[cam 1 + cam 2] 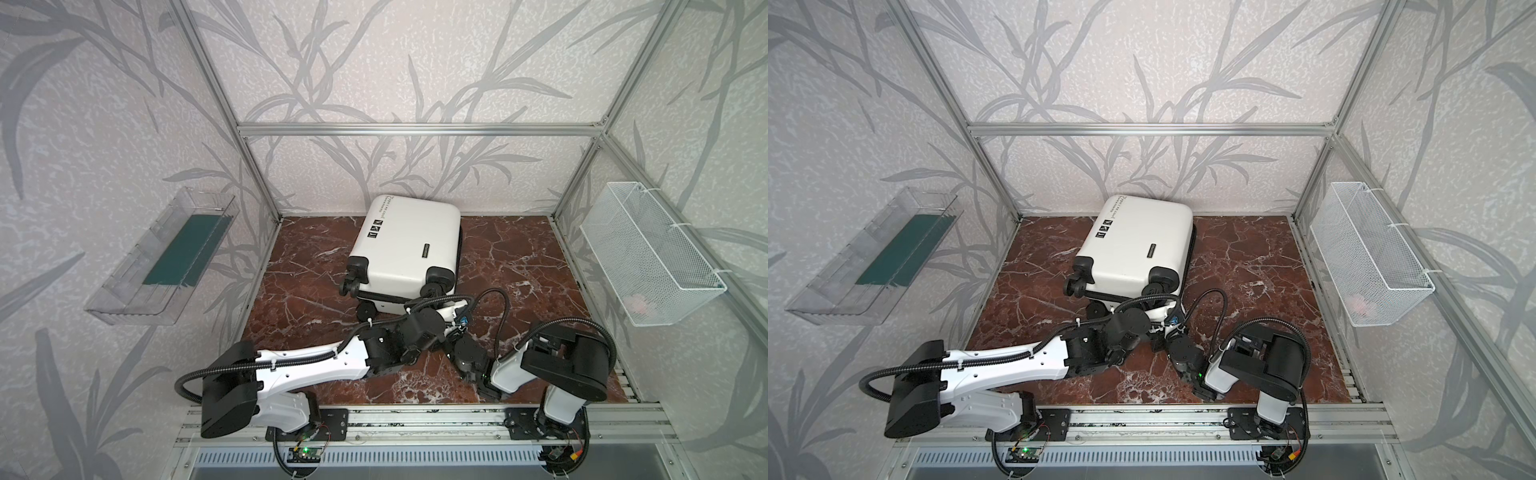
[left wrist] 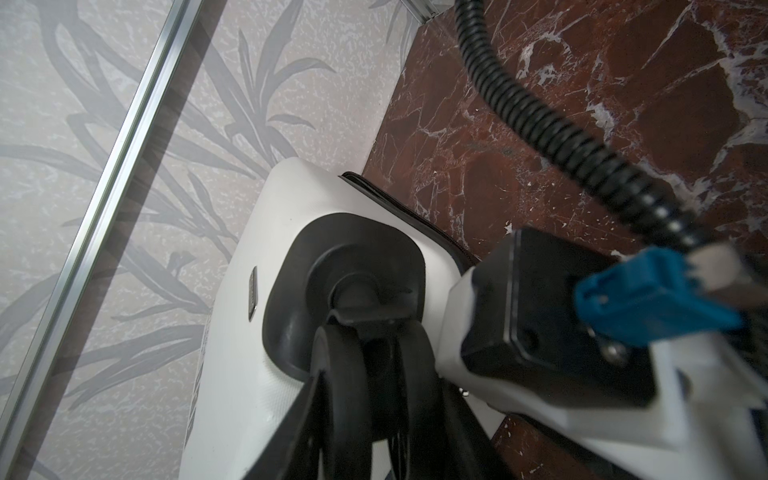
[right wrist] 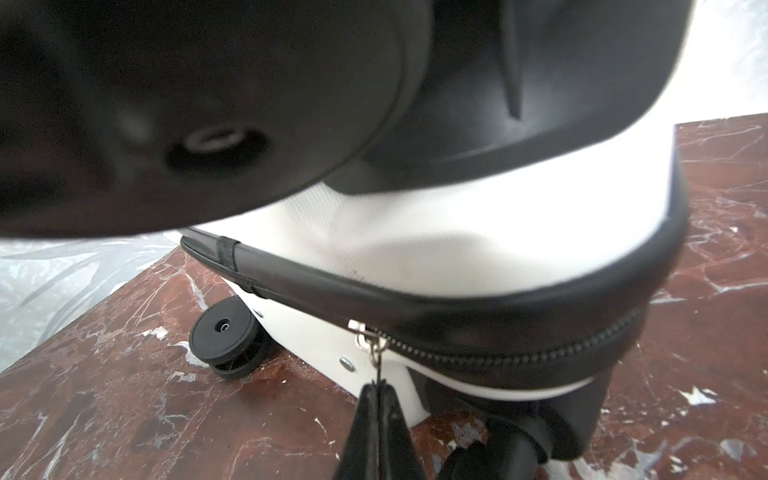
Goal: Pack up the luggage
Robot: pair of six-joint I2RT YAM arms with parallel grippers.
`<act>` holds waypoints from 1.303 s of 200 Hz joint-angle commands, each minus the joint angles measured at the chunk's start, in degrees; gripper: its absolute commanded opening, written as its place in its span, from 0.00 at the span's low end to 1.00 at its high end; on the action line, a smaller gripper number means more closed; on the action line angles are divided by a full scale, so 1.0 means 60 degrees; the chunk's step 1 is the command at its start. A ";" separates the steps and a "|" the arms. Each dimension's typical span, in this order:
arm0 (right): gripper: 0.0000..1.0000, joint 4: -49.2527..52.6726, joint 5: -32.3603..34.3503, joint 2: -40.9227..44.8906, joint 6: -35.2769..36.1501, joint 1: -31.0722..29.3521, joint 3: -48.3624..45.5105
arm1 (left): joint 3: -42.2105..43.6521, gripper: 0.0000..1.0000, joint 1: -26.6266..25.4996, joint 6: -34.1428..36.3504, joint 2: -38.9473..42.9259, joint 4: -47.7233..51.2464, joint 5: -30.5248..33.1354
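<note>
- Found the luggage (image 1: 409, 245) lying flat on the worktop (image 1: 519, 266), toward the back, lid down and wheels turned toward the arms.
- Saw the zipper (image 3: 519, 353) run shut round the near corner on one side of the slider; on the other side the black rim looked parted from the lower shell, though not clearly.
- Saw the right tool (image 3: 377, 395) clenched on the small metal zipper pull (image 3: 374, 353), fingertips pinched together on its tab.
- Saw the left tool (image 2: 380, 374) with jaws apart, astride a black wheel (image 2: 415, 365) at the same end of the case; could not tell whether pressing on it or merely flanking it.
- Judged the shell stiff, smooth and probably slippery, and too broad for either tool to span; better holds at a wheel, the rim or the pull.
- Judged the case light enough to skid or roll on the polished worktop, hence worth bracing at the wheel while the zipper is drawn.
- Judged the pull thin and easy to lose: best drawn along the line of the track, not away from it.
</note>
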State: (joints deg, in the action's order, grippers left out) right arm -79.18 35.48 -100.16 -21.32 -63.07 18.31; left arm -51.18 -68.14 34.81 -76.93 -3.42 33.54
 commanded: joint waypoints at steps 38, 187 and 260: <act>0.00 -0.0251 0.0231 0.0858 0.0043 -0.0284 -0.0305 | -0.0284 0.00 0.0033 -0.0165 0.0183 -0.0690 -0.0141; 0.00 0.0630 0.2882 0.1268 -0.0124 -0.1144 -0.0622 | -0.0241 0.00 0.0033 -0.0244 0.0242 -0.0717 -0.0084; 0.00 0.2043 0.4584 0.2204 -0.0930 -0.1238 -0.1072 | -0.0212 0.00 0.0048 -0.0204 0.0231 -0.0829 -0.0052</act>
State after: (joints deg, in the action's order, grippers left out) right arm -71.26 52.71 -89.01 -25.30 -70.41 14.68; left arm -51.18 -68.14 34.30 -76.95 -3.44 33.78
